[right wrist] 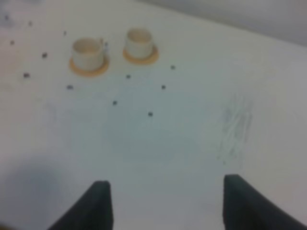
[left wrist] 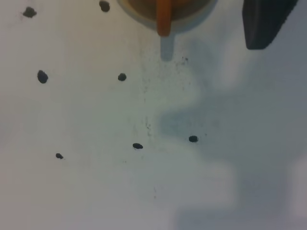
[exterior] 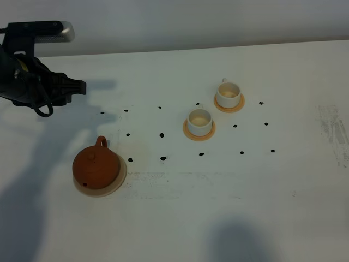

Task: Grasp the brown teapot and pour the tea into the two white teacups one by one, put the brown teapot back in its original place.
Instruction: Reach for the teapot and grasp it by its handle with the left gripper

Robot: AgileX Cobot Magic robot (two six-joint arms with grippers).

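Observation:
The brown teapot (exterior: 96, 166) stands upright with its lid on, on the beige round coaster (exterior: 116, 185) at the front left. My left gripper (exterior: 77, 87) hangs well behind it at the far left, empty. The left wrist view shows the teapot's loop handle (left wrist: 164, 19) and one dark finger (left wrist: 263, 26) set far to the side, so the jaws look open. The two white teacups (exterior: 199, 121) (exterior: 228, 94) sit on orange-tan coasters in the middle; their insides look pale tan. My right gripper (right wrist: 168, 206) is open and empty, far from the cups (right wrist: 88, 52) (right wrist: 139, 43).
Several small black marks (exterior: 163, 158) dot the white table around the cups and teapot. A grey scuffed patch (exterior: 332, 131) lies at the right. The table's back edge (exterior: 218, 48) runs along the top.

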